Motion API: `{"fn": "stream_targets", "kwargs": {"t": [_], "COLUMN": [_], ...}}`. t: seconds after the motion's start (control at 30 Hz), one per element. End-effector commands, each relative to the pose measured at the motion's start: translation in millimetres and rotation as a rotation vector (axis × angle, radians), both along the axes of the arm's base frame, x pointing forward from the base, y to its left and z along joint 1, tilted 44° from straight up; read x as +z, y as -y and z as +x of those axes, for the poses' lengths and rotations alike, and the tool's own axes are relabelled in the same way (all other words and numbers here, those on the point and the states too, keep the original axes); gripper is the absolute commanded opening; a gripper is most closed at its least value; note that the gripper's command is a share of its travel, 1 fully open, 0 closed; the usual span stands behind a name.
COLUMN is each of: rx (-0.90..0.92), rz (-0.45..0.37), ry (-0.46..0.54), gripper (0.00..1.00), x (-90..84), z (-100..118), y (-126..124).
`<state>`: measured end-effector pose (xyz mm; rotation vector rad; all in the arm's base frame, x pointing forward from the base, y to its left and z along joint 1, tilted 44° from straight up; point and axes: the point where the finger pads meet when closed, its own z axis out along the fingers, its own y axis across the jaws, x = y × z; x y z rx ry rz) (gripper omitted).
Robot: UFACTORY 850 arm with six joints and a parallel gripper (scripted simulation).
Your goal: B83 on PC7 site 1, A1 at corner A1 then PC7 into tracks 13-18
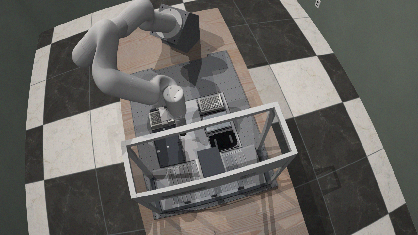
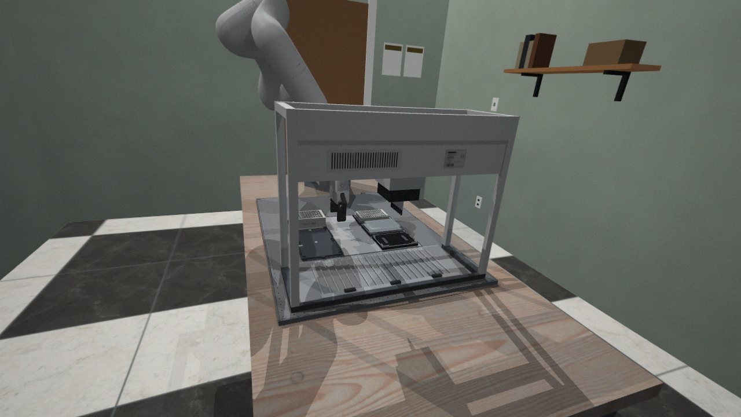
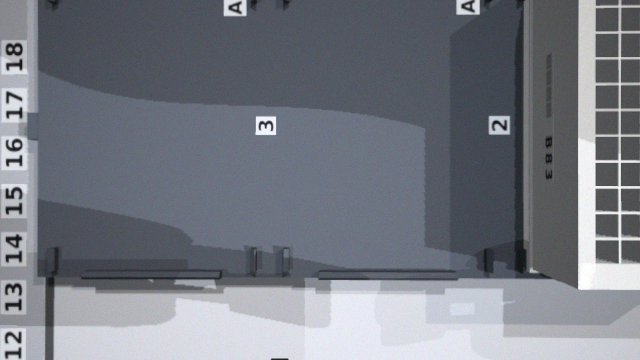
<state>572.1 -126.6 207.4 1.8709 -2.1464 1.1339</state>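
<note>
You see the end effector (image 2: 340,208) spread wide and holding nothing, just right of PC7 (image 1: 168,150), where B83 (image 1: 155,117) sits on site 1.

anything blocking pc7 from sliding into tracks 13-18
Nothing visible does. PC7 lies on the apron with its front end at the track numbers 13 to 18, and the tracks ahead look bare. The dark head hangs beside that lane.

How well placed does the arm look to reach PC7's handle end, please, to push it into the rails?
Probably yes: the open gripper hangs beside PC7, on the apron short of the frame's top rail; B83 occupies site 1.
</note>
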Motion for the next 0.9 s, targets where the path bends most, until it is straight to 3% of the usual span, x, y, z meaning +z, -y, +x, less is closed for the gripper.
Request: {"fn": "stream_targets", "kwargs": {"t": [0.0, 0.87], "rx": [0.0, 0.0], "rz": [0.0, 0.0], "ry": [0.001, 0.001], "gripper": [1.0, 1.0], "x": [5.5, 33.1], "z": [-2.1, -17.3], "y": [-4.0, -25.6]}}
